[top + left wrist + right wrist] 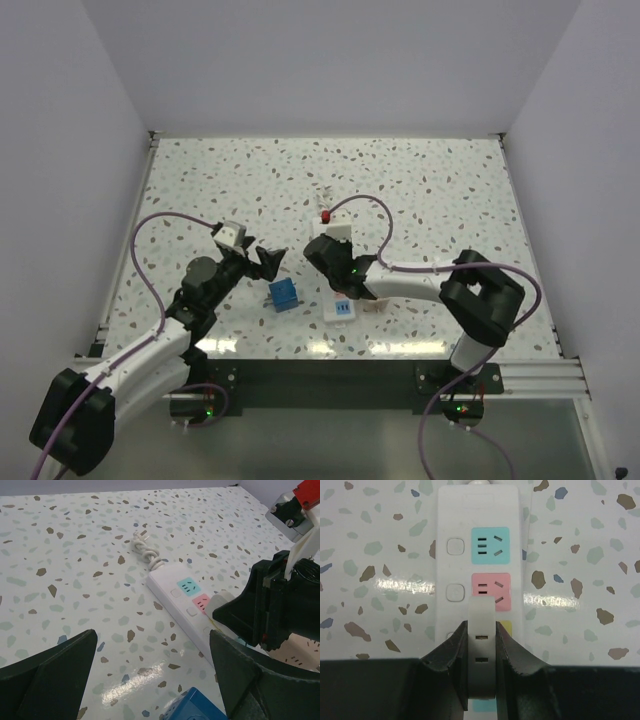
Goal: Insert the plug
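Risking a knock of blue box [284, 294] into power strip [341, 309] w/ wide-open, empty L gripper [256, 262] just beside it; also risking skewed entry, prongs being hidden under plug [482, 645] pinched tight in R gripper [330, 262]. Reaching L arm [150, 350] fwd & low, angling R arm [410, 283] inward, holding plug over strip's yellow socket [505, 627].

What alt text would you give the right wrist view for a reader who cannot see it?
The right gripper is shut on a white plug, held over a white power strip near its pink socket. The strip lies on a speckled table, with a teal socket beyond.
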Controlling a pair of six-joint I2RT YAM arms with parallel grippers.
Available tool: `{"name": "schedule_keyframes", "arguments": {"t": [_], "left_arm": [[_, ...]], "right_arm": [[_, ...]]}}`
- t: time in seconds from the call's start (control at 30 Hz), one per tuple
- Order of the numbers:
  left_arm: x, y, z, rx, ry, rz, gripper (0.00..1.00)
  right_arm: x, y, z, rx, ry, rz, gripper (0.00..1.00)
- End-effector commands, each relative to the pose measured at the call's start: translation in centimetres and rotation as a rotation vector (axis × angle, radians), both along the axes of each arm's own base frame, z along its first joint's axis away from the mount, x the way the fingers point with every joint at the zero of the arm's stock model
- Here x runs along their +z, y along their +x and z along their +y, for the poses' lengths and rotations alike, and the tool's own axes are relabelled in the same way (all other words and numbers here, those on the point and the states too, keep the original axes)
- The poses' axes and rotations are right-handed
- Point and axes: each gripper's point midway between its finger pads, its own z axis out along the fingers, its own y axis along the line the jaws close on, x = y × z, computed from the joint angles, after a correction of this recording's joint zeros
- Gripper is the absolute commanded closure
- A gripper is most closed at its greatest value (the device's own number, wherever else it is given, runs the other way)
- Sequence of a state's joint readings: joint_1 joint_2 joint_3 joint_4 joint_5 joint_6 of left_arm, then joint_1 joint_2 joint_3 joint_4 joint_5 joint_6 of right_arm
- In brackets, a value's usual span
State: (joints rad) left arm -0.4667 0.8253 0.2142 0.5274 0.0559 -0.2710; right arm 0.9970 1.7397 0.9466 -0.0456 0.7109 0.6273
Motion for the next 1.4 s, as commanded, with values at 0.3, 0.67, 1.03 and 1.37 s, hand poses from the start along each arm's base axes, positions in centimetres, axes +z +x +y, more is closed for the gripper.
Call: {"name": "schedule_keyframes", "arguments": {"t": [0.3,0.67,1.03,1.37], "left_arm": [[0.0,0.7,0.4,0.036,-0.008,0.014,0.00],[0.0,0.9,1.8,0.118,-0.012,0.024,0.00],[0.3,0.8,4.0,0.251,-0.068,0.059,0.00],[0.5,-0.4,4.9,0.300,-0.153,0.094,0.00]], "right_arm": [[-5.9,0.4,-3.2,0.097,-0.186,0.266,0.68],[6.0,3.8,-1.9,0.141,-0.079,0.003,0.17],[7.8,-5.5,1.3,0.415,0.018,-0.046,0.15],[7.3,-9.3,7.9,0.598,0.126,-0.083,0.11]]}}
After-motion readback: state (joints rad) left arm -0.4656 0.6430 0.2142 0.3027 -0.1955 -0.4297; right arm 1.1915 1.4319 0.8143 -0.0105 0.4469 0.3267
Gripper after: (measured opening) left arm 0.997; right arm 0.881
